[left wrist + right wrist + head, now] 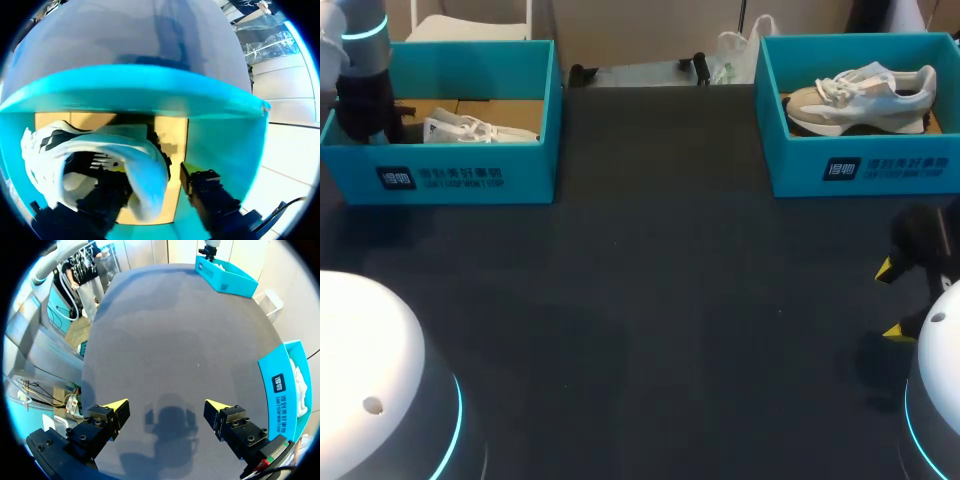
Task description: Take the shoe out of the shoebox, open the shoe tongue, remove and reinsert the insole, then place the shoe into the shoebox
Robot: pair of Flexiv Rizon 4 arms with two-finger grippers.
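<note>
1. Inside the left shoebox (470, 175), at the end farthest from the second shoebox (860, 170), the left arm (365, 95) reaches down over the heel of the white shoe (470, 128). The shoe lies on the box's cardboard floor.
2. To my eye this is the very last step, placing the shoe into the shoebox. It sits fully within the left shoebox and has already been set down.
3. The left jaws stand partly open, straddling the heel collar. One finger (107, 187) is down in the shoe's mouth. The other finger (200, 187) is outside, behind the heel, with a strip of cardboard showing between it and the shoe. I would not call that a grip any more.
4. The next move, as I judge it, is to release the collar and raise the empty jaws straight up. They must clear the wall of the left shoebox before moving away, and the shoe stays in that box. The collar looks soft and may fold.
5. The right jaws are well apart from the left shoebox, over bare tabletop. Their fingers (112, 415) are spread wide, holding and touching nothing.
</note>
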